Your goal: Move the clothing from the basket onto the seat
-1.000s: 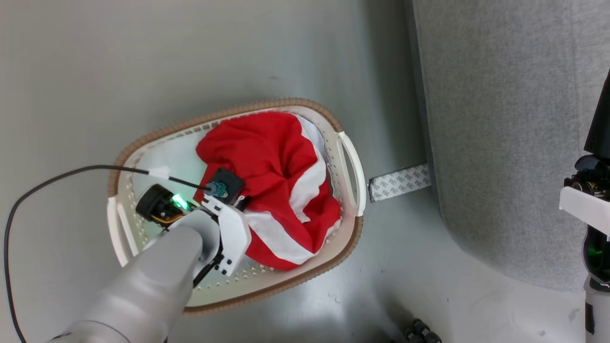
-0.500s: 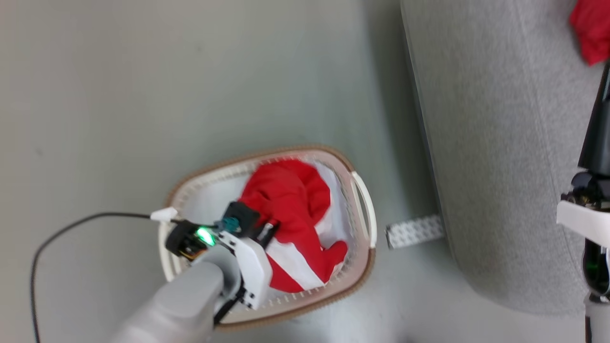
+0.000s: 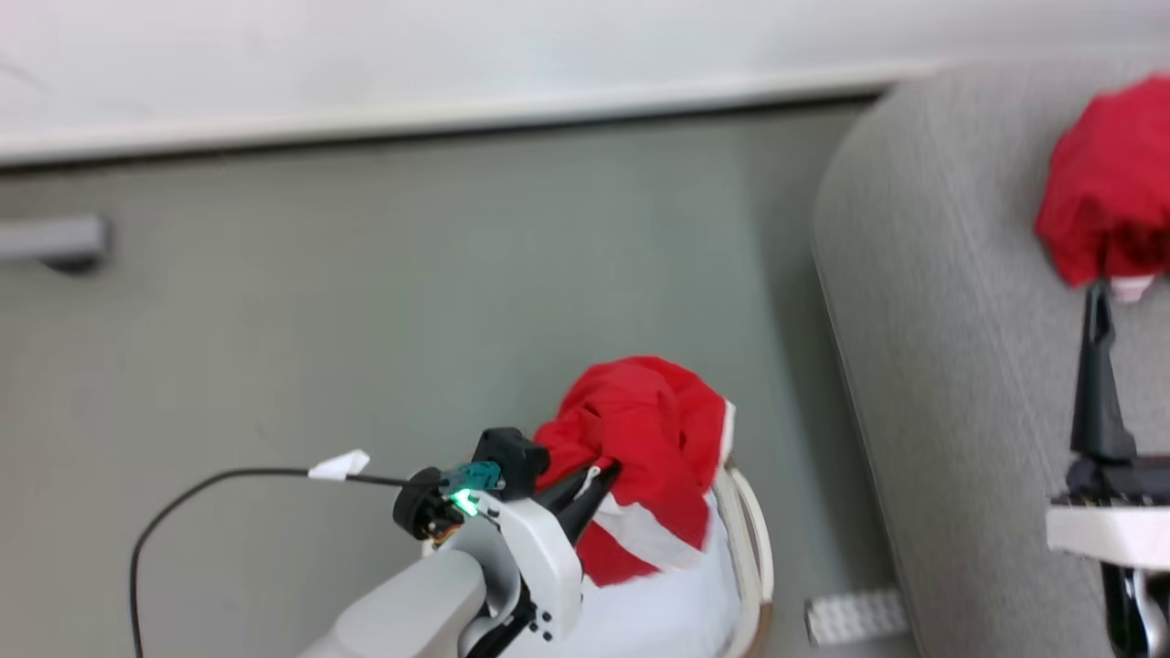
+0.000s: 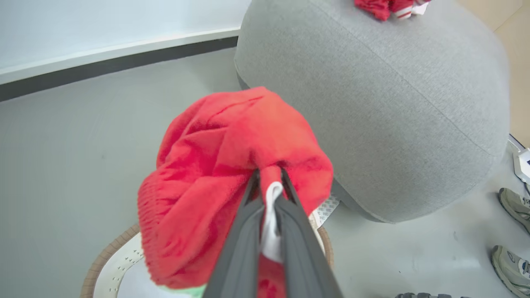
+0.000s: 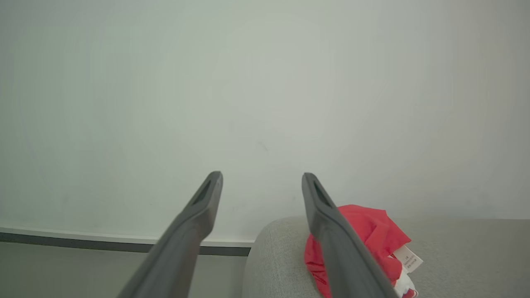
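Note:
My left gripper [image 3: 596, 477] is shut on a red and white piece of clothing [image 3: 644, 425], which hangs bunched above the basket [image 3: 751, 539]. In the left wrist view the fingertips [image 4: 269, 179] pinch a fold of this clothing [image 4: 223, 165] over the basket's tan rim [image 4: 105, 258]. The grey seat [image 3: 951, 366] stands to the right, with another red garment [image 3: 1106, 206] lying on it. My right gripper [image 3: 1095, 306] is above the seat. In its wrist view the right gripper [image 5: 261, 179] is open and empty, with the red garment [image 5: 368, 242] lower right on the seat [image 5: 463, 256].
A pale cloth [image 3: 672, 621] lies in the basket. A black cable [image 3: 228, 477] runs left across the grey floor. A tape strip [image 3: 855, 617] lies by the seat's base. The wall and baseboard [image 3: 439, 123] are behind. A person's shoes [image 4: 513, 205] stand right of the seat.
My left gripper has risen, lifting the red clothing up out of the basket. The head camera has tilted up, bringing the wall and the garment on the seat into view.

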Tool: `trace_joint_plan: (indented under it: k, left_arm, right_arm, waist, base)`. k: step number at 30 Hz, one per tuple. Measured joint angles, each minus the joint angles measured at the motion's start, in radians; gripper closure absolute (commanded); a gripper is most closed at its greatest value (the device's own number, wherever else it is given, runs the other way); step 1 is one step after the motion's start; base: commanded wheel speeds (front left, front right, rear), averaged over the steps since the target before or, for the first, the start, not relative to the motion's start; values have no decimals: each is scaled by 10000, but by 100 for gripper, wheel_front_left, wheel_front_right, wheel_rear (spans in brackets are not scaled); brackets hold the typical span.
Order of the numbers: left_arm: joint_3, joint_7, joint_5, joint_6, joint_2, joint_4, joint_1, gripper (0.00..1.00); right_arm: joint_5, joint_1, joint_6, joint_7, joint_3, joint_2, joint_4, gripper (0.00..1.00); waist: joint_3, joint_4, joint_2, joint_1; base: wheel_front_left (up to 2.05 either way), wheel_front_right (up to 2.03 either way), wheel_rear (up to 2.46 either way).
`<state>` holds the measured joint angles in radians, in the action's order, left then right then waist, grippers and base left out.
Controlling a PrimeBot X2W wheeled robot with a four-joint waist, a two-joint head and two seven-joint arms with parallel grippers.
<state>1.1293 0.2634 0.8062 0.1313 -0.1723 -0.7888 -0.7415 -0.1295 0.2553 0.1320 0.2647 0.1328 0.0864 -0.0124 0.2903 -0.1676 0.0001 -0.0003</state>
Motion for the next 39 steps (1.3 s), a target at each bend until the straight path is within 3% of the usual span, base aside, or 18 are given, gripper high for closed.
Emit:
trace_joint_plan:
  k: [10,16,26,39]
  left_arm:
    - [-828,6,35,-61,-82,1164,237,100]
    - [-1057,-52,17,-221,-372,1854,-96,100]
    - [-1590,-393,-117,-811,-920,3603,-1226,100]
    - [-1810,-773,-63,-1425,-1542,5024,-1159,100]
  right_arm:
    - [-543,-1328,0,0,-102,305,-456,0]
    - [-823,-1765,0,0,-433,267,-571,0]
    - [-880,-1935,0,0,-1053,194,-777,0]
    - [-1062,-1908,0,0,-1756,192,-874,0]
  waist:
    - [-2255,762,1,-2]
    - [-3023,1177,1,-2]
    - [-3268,1430,0,1]
    - [-3272,1521,0,3]
  base:
    - [0,0,0]
    - [0,0,0]
    - [0,0,0]
    - [0,0,0]
